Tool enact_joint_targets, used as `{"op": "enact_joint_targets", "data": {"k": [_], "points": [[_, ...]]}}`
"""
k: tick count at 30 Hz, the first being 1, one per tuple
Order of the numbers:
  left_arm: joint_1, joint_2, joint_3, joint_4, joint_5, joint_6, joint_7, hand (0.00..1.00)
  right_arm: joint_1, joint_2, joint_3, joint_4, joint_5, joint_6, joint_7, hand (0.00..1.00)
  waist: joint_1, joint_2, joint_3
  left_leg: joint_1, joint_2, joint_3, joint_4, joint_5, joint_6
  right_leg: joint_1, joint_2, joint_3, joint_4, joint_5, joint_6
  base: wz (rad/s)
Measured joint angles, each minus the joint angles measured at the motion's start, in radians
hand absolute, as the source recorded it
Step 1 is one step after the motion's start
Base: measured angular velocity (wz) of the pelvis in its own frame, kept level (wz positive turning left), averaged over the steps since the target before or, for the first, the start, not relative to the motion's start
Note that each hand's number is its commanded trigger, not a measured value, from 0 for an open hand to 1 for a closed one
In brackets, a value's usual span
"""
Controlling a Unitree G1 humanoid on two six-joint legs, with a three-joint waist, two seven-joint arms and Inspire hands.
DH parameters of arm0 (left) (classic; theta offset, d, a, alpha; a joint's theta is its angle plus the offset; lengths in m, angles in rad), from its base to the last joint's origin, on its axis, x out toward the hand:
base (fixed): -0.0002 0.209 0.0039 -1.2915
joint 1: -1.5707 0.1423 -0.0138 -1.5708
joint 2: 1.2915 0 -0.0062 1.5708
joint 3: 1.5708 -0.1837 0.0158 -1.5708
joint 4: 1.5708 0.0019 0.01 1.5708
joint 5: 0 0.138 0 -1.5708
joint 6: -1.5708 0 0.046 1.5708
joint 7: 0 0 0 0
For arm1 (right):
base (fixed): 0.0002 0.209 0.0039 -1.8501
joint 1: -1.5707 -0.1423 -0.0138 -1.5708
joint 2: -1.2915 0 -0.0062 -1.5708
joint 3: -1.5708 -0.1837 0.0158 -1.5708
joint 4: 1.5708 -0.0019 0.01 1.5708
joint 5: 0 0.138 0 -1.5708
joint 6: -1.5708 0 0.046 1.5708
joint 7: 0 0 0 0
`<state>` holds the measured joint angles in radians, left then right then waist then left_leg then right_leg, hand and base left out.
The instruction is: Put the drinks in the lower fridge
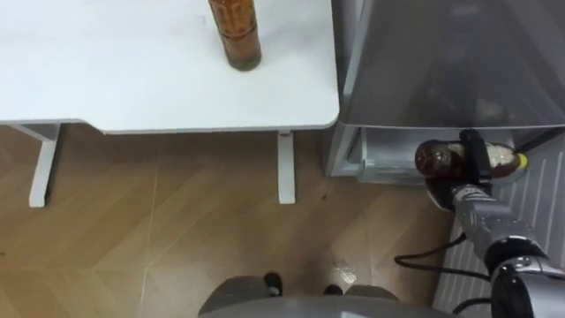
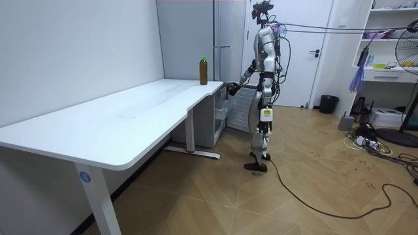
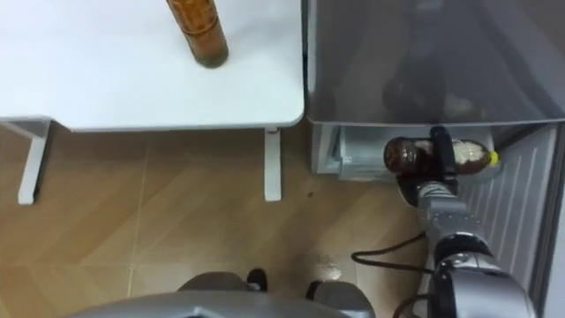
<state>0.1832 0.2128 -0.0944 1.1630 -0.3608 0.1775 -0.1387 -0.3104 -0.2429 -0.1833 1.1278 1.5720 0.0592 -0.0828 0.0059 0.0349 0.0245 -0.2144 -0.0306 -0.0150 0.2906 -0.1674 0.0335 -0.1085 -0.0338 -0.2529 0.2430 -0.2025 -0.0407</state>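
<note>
Right hand [image 1: 468, 184], fingers curled round a brown drink bottle [image 1: 439, 160], holds it lying sideways at the lower fridge [image 1: 441, 62] opening, beside the open door [image 1: 530, 208]. A second bottle [image 1: 237, 31] stands on the table [image 1: 132, 88] near its right edge.

Counts, located off the fridge [image 1: 450, 62]:
- Brown drink bottles: 2. The standing bottle [image 1: 237, 35] is on the table, robot's left of the fridge. The lying bottle [image 1: 463, 161] is at the fridge's open lower compartment.
- White table [image 1: 132, 79]: 1, close beside the fridge's left side.
- Grey fridge: 1.
- Hands at the fridge: 1, the right hand [image 1: 457, 190], fingers curled round the lying bottle.
- Dark bin [image 2: 328, 104]: 1, well beyond the fridge.
- Floor fan [image 2: 408, 52]: 1, further off than the bin.
</note>
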Motion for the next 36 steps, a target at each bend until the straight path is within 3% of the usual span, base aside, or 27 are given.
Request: {"op": "enact_joint_targets", "data": {"k": [11,16,18,26,30,34,36], "points": [[-0.064,0.003,0.0,0.038,0.001,-0.018,-0.004,0.0,-0.126,-0.032,-0.007,0.1,-0.057,0.007,0.0,1.0,0.035,0.0,0.0059,-0.133,-0.003,0.002,0.004,0.041,-0.004,-0.168,-0.015,0.0,0.077,0.001,-0.013,0.0],[-0.107,0.019,-0.014,0.077,-0.001,-0.032,-0.003,0.0,-0.169,-0.06,-0.005,0.12,-0.065,0.007,-0.016,1.0,0.074,-0.023,0.0204,-0.182,-0.005,0.013,0.029,0.044,-0.004,-0.234,-0.03,0.002,0.138,-0.017,-0.021,-0.02],[-0.116,0.025,-0.032,0.078,0.001,-0.033,-0.001,0.0,-0.182,-0.067,-0.005,0.12,-0.067,0.007,-0.03,1.0,0.081,-0.026,0.0221,-0.207,-0.003,0.014,0.044,0.044,-0.004,-0.255,-0.032,-0.002,0.142,-0.019,-0.023,0.02],[-0.118,0.038,-0.062,0.077,0.002,-0.05,0.001,0.0,-0.261,-0.088,0.008,0.119,-0.138,0.007,-0.081,1.0,0.093,-0.032,0.0216,-0.313,-0.007,0.011,0.096,0.048,-0.003,-0.371,-0.044,0.004,0.224,-0.027,-0.029,0.02],[-0.118,0.041,-0.067,0.077,0.003,-0.047,0.001,0.0,-0.291,-0.119,0.005,0.114,-0.149,0.007,-0.13,1.0,0.109,-0.034,0.022,-0.352,-0.024,0.011,0.127,0.048,-0.003,-0.427,-0.071,0.006,0.291,-0.054,-0.028,0.09],[-0.117,0.042,-0.069,0.083,0.002,-0.046,0.001,0.0,-0.31,-0.125,0.004,0.114,-0.186,0.007,-0.183,1.0,0.11,-0.033,0.0212,-0.369,-0.026,0.012,0.146,0.048,-0.002,-0.442,-0.077,0.0,0.313,-0.065,-0.031,0.05],[-0.117,0.042,-0.069,0.081,0.003,-0.046,0.005,0.0,-0.33,-0.128,0.005,0.112,-0.201,0.007,-0.199,0.65,0.11,-0.032,0.0207,-0.39,-0.023,0.014,0.156,0.048,-0.001,-0.462,-0.077,-0.002,0.321,-0.065,-0.034,0.0]]}}
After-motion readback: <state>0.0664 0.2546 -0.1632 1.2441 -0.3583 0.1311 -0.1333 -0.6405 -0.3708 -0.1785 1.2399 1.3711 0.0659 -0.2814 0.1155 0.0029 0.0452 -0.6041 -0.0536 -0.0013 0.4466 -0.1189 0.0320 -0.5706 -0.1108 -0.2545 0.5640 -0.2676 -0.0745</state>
